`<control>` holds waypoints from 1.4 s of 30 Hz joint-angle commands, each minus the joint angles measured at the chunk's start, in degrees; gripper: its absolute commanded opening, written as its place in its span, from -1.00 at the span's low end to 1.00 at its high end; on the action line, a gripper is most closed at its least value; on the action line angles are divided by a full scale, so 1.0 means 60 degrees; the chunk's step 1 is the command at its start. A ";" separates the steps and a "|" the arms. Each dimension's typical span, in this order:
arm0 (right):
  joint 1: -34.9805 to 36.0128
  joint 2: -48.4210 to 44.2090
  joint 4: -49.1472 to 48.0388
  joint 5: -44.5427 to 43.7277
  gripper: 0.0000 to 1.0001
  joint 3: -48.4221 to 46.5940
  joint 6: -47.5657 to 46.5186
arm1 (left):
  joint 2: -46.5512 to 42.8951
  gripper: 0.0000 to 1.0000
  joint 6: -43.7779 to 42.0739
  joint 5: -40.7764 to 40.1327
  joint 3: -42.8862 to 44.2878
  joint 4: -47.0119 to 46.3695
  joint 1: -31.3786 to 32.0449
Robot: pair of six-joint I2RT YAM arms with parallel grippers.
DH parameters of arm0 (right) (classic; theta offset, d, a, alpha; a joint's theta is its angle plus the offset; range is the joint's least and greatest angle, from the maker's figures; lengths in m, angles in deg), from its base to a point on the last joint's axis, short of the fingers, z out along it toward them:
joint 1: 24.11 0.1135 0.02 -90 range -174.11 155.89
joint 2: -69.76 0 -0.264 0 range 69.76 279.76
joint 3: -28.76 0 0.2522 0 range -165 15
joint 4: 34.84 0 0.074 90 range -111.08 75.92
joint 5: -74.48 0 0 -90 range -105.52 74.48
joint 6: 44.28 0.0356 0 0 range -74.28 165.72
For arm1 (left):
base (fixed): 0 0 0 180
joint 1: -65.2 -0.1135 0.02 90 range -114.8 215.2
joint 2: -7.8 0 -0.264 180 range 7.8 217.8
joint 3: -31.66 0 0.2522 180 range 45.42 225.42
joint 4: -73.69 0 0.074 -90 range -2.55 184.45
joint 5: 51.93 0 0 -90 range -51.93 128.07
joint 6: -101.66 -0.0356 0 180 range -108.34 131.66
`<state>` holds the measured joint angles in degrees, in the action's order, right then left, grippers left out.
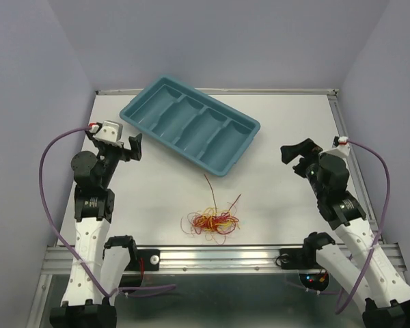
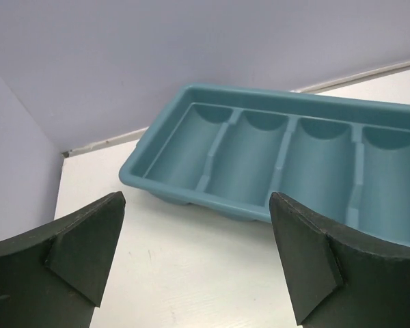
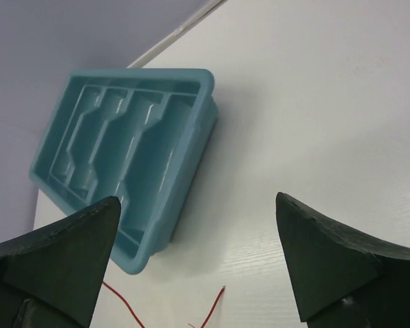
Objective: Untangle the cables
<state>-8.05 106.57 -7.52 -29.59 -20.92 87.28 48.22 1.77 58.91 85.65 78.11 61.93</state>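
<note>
Left end effector (image 1: 131, 147), right end effector (image 1: 297, 156), well apart; cables (image 1: 212, 221) between, untouched

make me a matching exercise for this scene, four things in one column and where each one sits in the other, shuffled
Things:
1. teal plastic four-compartment tray
2. tangle of thin red, yellow and orange cables
3. left gripper
4. right gripper

Places and states:
A. open, over the right side of the table
B. far middle of the table, empty
C. open, over the left side of the table
D. near middle of the table, bundled

Pairs: 1-B, 2-D, 3-C, 4-A
</note>
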 commanded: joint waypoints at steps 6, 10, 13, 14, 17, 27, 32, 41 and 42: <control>0.0107 0.1727 -0.1165 0.5460 1.00 -0.0369 -0.2165 | -0.0703 0.98 -0.0270 0.0012 -0.1269 -0.0992 0.0003; 0.1685 0.2944 -0.0064 0.4663 1.00 -0.1219 -0.3000 | -0.0424 0.96 -0.0520 0.1360 -0.1343 -0.0933 0.0003; 0.3443 0.3516 0.0229 0.3637 1.00 -0.1571 -0.3249 | -0.0380 0.97 -0.0578 0.1652 -0.1372 -0.0962 0.0003; 0.3795 0.3764 0.0288 0.3532 1.00 -0.1659 -0.3410 | -0.0409 0.97 -0.0680 0.1799 -0.1387 -0.0948 -0.0012; 0.5535 0.4759 0.0654 0.2889 0.89 -0.2068 -0.3717 | -0.0613 0.96 -0.0987 0.2501 -0.1475 -0.0831 0.0003; 0.7753 0.8201 0.1578 0.1391 0.60 -0.3358 -0.4011 | -0.1347 0.98 -0.1589 0.3880 -0.2002 -0.0860 0.0061; 0.7959 0.9097 0.1709 0.1509 0.53 -0.3622 -0.4114 | -0.1186 0.98 -0.1647 0.3968 -0.1988 -0.0845 0.0076; 0.8091 0.7581 0.1096 0.1802 -0.99 -0.3477 -0.4129 | -0.1053 0.98 -0.2612 0.5827 -0.2280 -0.0537 0.0324; 0.8091 0.7169 0.0877 0.1846 -0.99 -0.3345 -0.4129 | -0.1112 0.98 -0.2614 0.5930 -0.2368 -0.0523 0.0484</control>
<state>40.12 159.62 1.86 -18.33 -41.18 63.08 42.83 -10.18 86.65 73.54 75.88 62.59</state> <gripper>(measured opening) 0.028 0.986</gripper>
